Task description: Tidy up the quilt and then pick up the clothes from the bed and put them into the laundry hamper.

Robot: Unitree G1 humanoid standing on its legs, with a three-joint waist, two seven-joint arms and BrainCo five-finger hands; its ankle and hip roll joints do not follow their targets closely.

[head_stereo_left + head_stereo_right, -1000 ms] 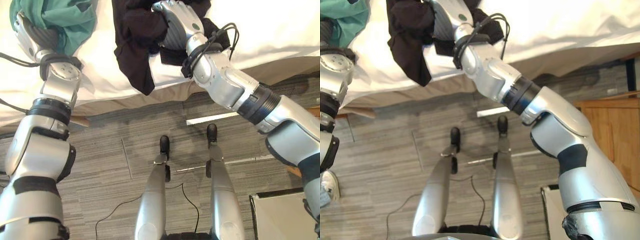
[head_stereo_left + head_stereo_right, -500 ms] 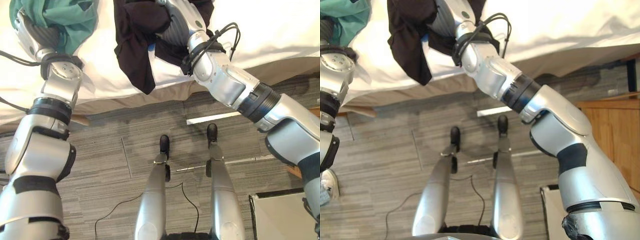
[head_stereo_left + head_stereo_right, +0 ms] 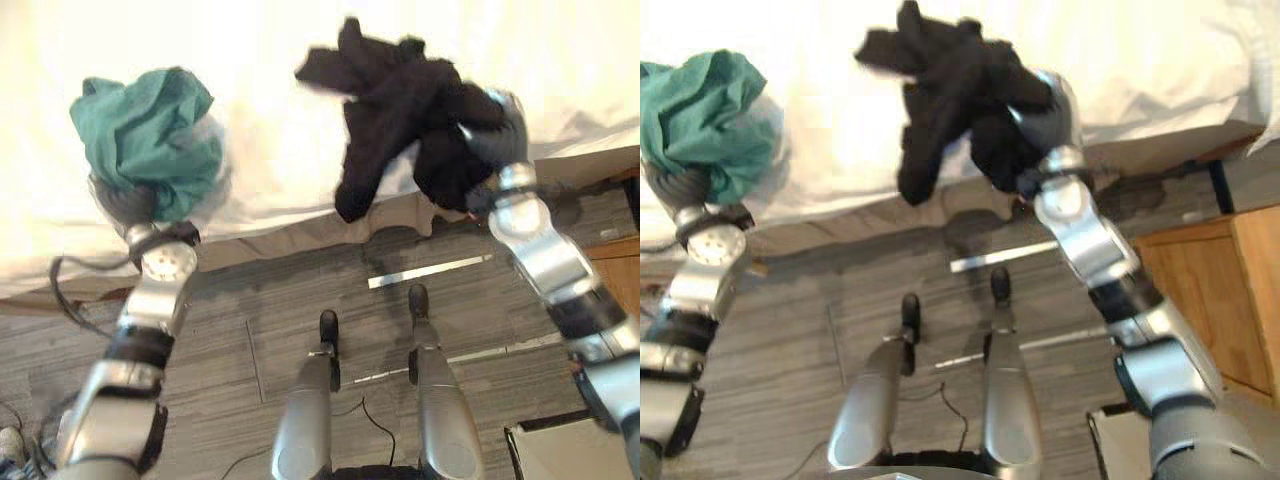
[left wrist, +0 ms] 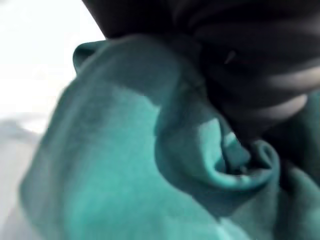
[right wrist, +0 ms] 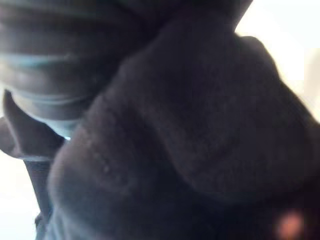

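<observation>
With our left hand [image 3: 125,200] bunching the teal garment [image 3: 148,137] at upper left and our right hand [image 3: 497,135] clutching the black garment [image 3: 400,95] at upper right, we judge a dangling black end could snag the bed [image 3: 270,150] edge.

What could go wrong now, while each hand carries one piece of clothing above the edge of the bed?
1. The black garment hangs loosely from the right hand, with one end trailing down; it may slip to the floor.
2. The green garment is bunched over the left hand, so its hold may be weak.
3. The trailing end may drag on the white quilt and wrinkle it.
</observation>
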